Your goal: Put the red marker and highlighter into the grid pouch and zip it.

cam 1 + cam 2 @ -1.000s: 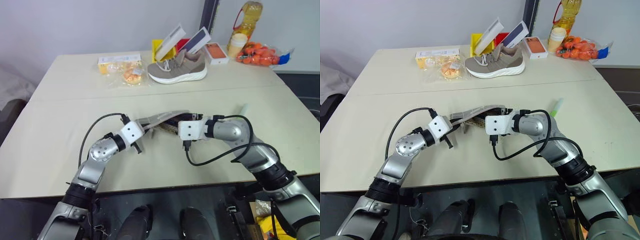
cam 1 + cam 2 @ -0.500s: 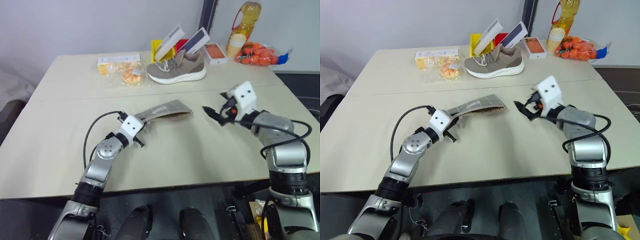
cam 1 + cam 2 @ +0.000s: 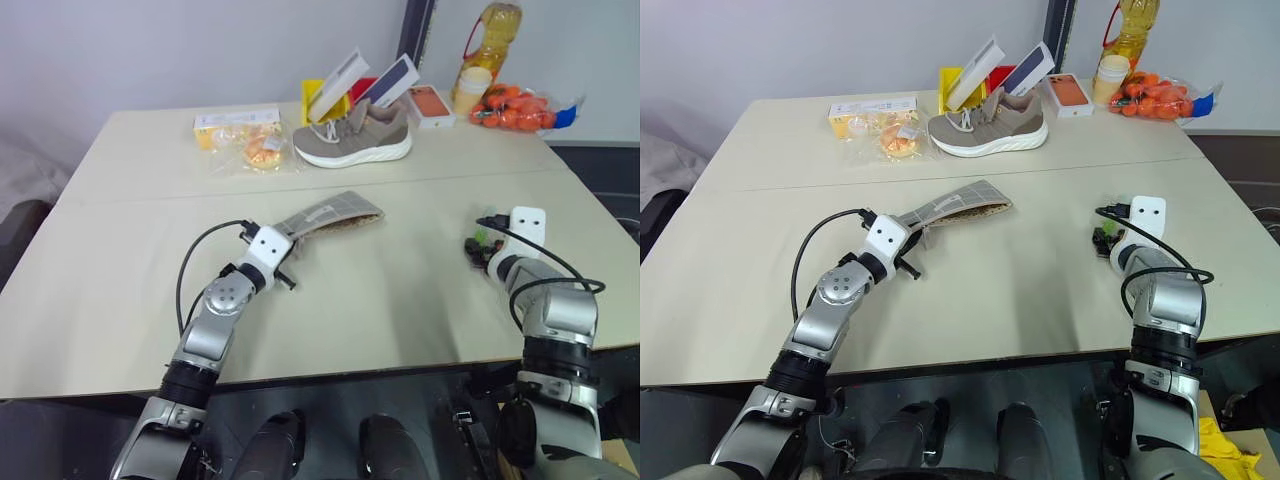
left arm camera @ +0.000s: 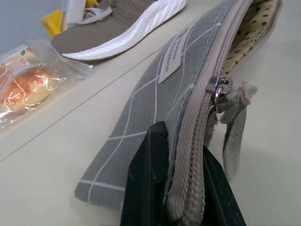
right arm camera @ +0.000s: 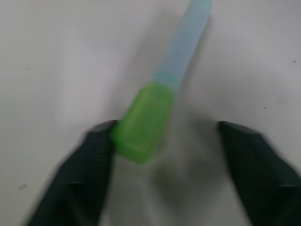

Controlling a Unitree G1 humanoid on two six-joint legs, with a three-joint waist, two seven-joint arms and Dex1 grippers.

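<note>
Label text on the grid pouch (image 4: 155,99) unreadable — left fingers (image 4: 146,188) pinch its edge, right fingers (image 5: 244,155) spread.

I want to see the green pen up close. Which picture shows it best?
The right wrist view: the highlighter lies large on the table between the open right gripper fingers. In the eye views the gripper covers it.
</note>
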